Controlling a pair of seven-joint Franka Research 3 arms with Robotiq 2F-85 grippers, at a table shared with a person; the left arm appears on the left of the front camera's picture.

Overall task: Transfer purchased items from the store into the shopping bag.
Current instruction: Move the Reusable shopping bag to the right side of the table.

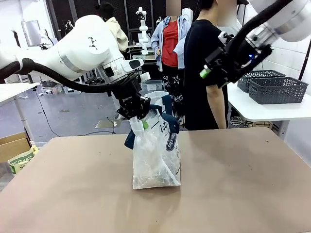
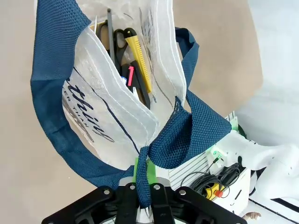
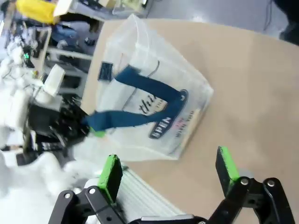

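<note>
Closest to the left wrist camera, the left gripper (image 2: 144,198) has its black fingers pressed together on a dark navy woven strap handle (image 2: 180,135) of the translucent clear plastic shopping bag (image 2: 117,107). Down the bag's open mouth lie several items — a yellow-handled cutter (image 2: 139,63), black-handled scissors (image 2: 120,44) and a small red piece (image 2: 130,75) among them. From the front, the bag (image 1: 156,155) stands upright near the middle of the brown table (image 1: 243,184), its top held up by the left gripper (image 1: 136,112). The right gripper (image 3: 170,175) hangs in the air above the table's far right side, its green-padded fingers (image 3: 111,176) spread wide apart with nothing between them — the bag lies well beyond them in its own view. A person in black (image 1: 204,73) stands at the far side, and two dark grey lattice baskets (image 1: 277,90) sit on a white side table (image 1: 272,112).
</note>
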